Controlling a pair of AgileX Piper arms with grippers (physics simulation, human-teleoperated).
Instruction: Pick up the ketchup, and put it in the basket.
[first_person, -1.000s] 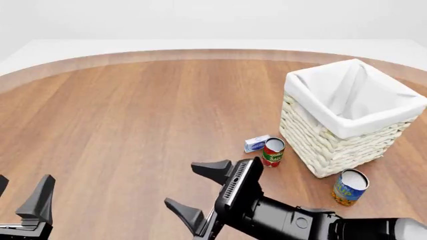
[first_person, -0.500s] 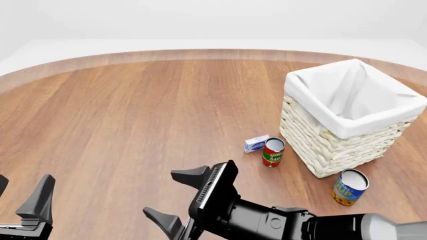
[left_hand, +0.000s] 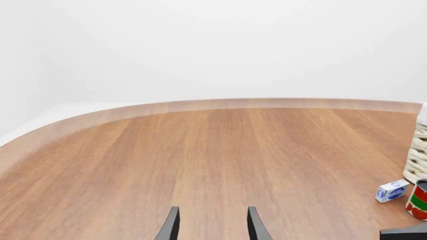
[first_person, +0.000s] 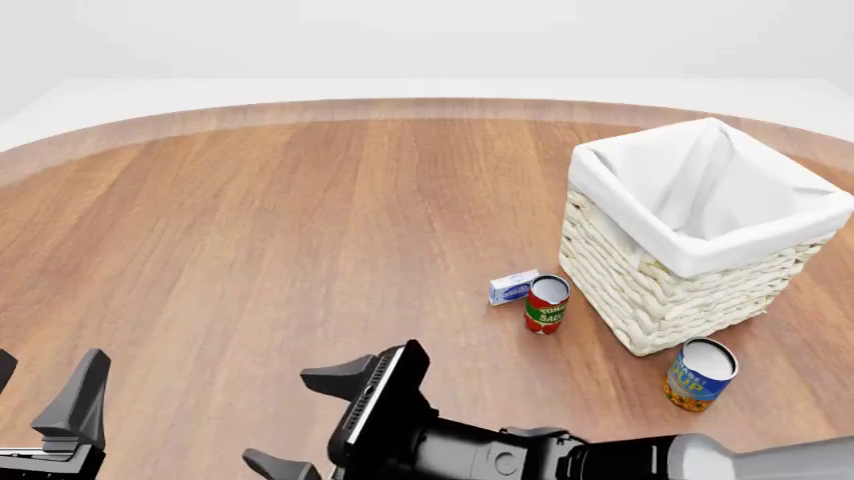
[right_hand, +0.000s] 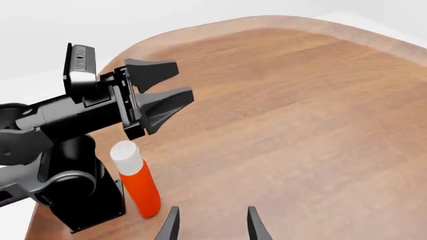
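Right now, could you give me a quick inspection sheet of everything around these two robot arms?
Surface: wooden table with a rounded far edge.
Job's things: ketchup standing upright by the left arm's base, seen only in the right wrist view; basket on the table's right side, nothing seen inside it.
Clutter: red-and-green can and small white-and-blue box just left of the basket; blue-and-yellow can in front of it.
End effectors: left end effector open, holding nothing; right end effector open, holding nothing, turned toward the ketchup.
Cables: nothing seen.
Surroundings: plain white backdrop.
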